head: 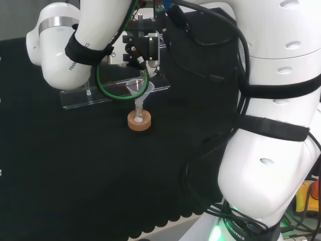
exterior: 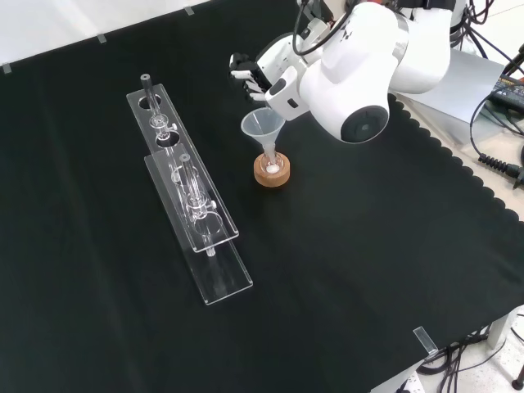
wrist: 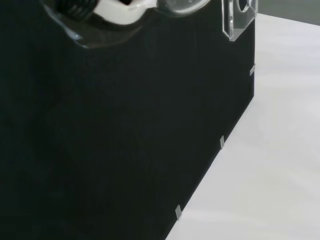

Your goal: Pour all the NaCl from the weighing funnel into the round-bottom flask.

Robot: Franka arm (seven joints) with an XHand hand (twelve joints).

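A small round-bottom flask (head: 139, 116) (exterior: 271, 163) stands on a cork ring (head: 139, 124) (exterior: 271, 174) with a clear funnel (head: 146, 92) (exterior: 262, 125) in its neck. Something white shows inside the flask. The hand (head: 136, 49) (exterior: 250, 76) hovers just above the funnel's rim with its fingers curled. In the head view the arm and its cables cover the fingers. What they hold cannot be made out. In the wrist view a blurred white part of the hand (wrist: 120, 11) lies beside a clear glass rim (wrist: 182, 5).
A long clear two-tier acrylic rack (exterior: 188, 201) (head: 100, 95) with glass tubes stands beside the flask, to its left in the front view. The arm's big white links (exterior: 368, 74) (head: 271, 115) rise close behind the flask. The cloth's edge (wrist: 220, 142) meets a white surface.
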